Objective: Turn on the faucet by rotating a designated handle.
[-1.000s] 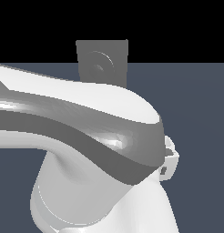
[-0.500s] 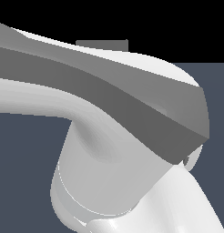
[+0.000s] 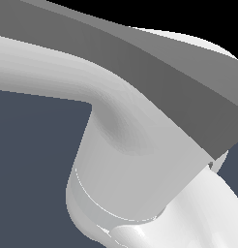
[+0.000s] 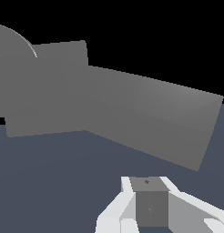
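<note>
In the wrist view the grey faucet plate (image 4: 45, 100) fills the upper part, with the curved edge of its round boss (image 4: 13, 41) at one corner. The handle (image 4: 155, 118), a long flat grey bar, slants away from the plate and ends in a square tip. My gripper (image 4: 148, 182) sits just short of the bar, below its outer half. Its fingertips (image 4: 150, 205) show as one white and grey cluster with no gap, shut on nothing. In the exterior view the faucet and handle are hidden behind my arm.
My white and grey arm link (image 3: 140, 126) fills most of the exterior view. A dark blue-grey floor (image 4: 50, 182) lies under the faucet, and the background above it is black.
In the exterior view my arm has swung up and closer, growing in the frame. It now covers the grey plate that showed above it one second ago.
</note>
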`<state>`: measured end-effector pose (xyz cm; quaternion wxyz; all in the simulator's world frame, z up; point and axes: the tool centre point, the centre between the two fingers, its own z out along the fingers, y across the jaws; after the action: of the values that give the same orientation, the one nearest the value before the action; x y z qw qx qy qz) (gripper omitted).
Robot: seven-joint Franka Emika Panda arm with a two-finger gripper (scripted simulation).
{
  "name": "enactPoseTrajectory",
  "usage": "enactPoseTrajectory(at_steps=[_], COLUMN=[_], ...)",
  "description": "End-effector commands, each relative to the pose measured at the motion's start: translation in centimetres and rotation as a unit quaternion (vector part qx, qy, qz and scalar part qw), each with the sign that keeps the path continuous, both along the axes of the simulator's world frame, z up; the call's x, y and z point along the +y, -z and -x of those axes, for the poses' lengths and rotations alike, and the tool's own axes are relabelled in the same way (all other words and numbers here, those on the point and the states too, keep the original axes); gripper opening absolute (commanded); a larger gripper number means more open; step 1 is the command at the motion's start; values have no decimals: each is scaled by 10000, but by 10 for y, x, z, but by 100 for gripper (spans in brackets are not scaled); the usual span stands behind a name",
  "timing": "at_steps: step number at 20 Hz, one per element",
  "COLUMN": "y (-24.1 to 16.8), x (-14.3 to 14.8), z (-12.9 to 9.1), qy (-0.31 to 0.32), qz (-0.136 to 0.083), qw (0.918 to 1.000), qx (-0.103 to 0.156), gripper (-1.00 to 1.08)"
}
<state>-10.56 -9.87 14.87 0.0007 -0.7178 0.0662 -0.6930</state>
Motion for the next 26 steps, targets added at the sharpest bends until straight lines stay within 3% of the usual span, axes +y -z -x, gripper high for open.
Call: enactPoseTrajectory(at_steps=[1,26], y=[0,-95], x=[4,-20], z=[-1,-3], qy=[-9,-6], qz=[-135,110], qw=[9999,9999], qx=[15,-101], gripper=[-100,-100])
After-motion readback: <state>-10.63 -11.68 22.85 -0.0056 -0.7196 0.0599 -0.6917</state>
